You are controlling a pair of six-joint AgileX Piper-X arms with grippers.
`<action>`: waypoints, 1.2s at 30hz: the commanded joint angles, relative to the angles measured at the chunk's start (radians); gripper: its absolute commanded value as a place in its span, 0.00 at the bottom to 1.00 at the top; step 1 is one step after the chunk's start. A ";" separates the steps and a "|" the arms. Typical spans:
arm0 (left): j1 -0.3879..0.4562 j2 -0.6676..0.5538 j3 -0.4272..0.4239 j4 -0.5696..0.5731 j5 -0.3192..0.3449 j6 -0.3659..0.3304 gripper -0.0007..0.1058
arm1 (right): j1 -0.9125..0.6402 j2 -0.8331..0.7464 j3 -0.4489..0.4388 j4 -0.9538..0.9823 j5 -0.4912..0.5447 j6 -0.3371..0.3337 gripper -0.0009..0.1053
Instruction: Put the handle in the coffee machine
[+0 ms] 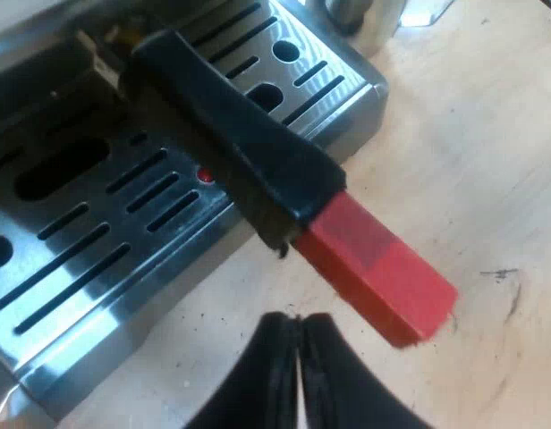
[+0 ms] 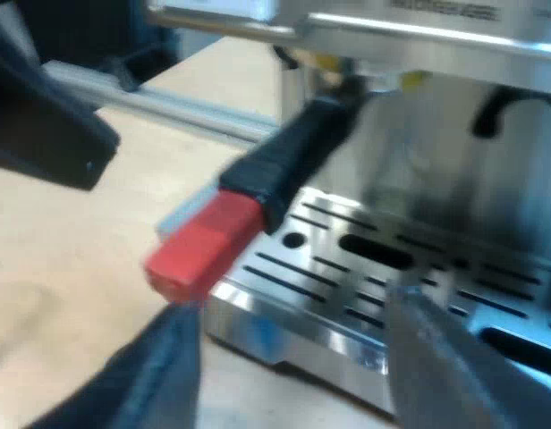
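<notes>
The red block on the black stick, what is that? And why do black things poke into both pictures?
Each picture is taken from one of a robot's two wrists, so you see what that arm "sees". The big black things up close are the robot's fingers, which it uses to pinch things.

In the left wrist view, the left gripper has its fingers pressed together and holds nothing. In the right wrist view, the right gripper has its fingers spread apart and also holds nothing.

The black stick is the handle of a coffee holder, and the red end is its tip. It sticks out from the front of the espresso machine, above the slotted metal tray that catches drips. I can't tell if it is locked in. The machine stands on a wooden table.
</notes>
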 commanded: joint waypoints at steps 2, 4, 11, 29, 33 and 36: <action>0.092 -0.089 -0.015 0.016 0.006 0.016 0.60 | -0.076 -0.010 -0.116 0.155 -0.169 0.003 0.52; 0.159 -0.108 -0.040 0.019 0.006 0.019 0.68 | -0.124 -0.008 -0.173 0.236 -0.240 0.003 0.52; 0.310 -0.112 -0.193 0.012 0.006 0.021 0.68 | -0.299 -0.008 -0.388 0.497 -0.351 0.003 0.52; 0.481 -0.114 -0.391 0.039 -0.015 0.062 0.68 | -1.226 -0.123 -0.608 0.939 -0.749 -0.020 0.52; 0.502 -0.133 -0.391 0.078 -0.035 0.131 0.68 | -1.416 -0.152 -0.608 0.990 -0.815 -0.117 0.52; 0.504 -0.158 -0.391 0.105 -0.041 0.168 0.68 | -1.465 -0.201 -0.568 0.976 -0.821 -0.135 0.52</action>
